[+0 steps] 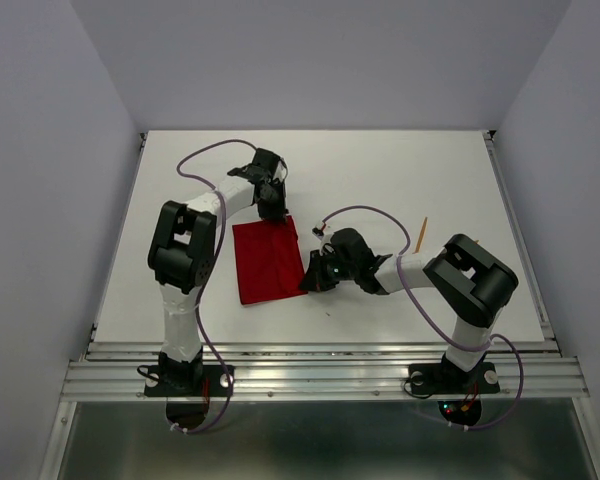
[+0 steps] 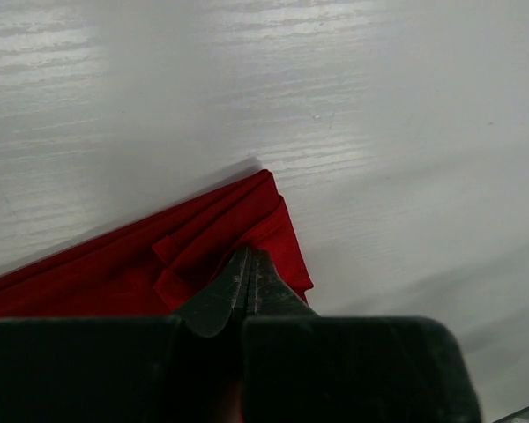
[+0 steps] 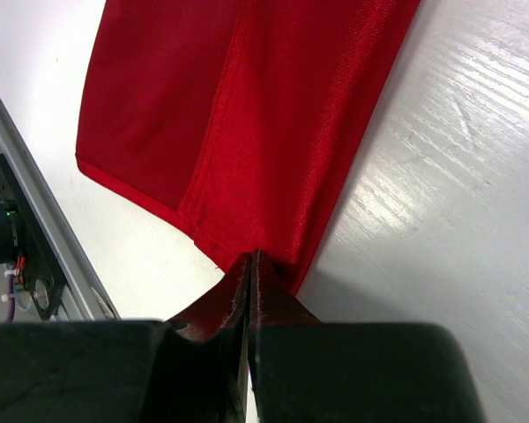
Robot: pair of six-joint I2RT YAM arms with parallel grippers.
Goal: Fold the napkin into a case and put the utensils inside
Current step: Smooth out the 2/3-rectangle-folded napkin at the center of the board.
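One red napkin (image 1: 268,262) lies flat on the white table (image 1: 400,170), a little left of the middle, between the two arms. It forms a rough rectangle, longer front to back than across. In the left wrist view its corner (image 2: 212,238) is rumpled into a few short pleats. In the right wrist view the cloth (image 3: 247,115) shows a lengthwise line where one layer overlaps another.

Left gripper (image 1: 275,212) is at the napkin's far right corner. Up close, its fingers (image 2: 249,260) are pressed together with the red cloth pinched between the tips. Right gripper (image 1: 310,280) is at the near right corner, reaching in from the right. Its fingers (image 3: 250,263) are likewise pressed tight, with the tips on the cloth's edge at that corner, nipping it.

Well to the right of the napkin, beyond the right arm's elbow, a thin orange stick (image 1: 421,232) lies on the bare table, apart from everything else. I cannot make out a second utensil.

Purple cables (image 1: 205,160) loop along both arms. A metal rail (image 1: 320,375) runs along the table's near edge, where the two bases are bolted.
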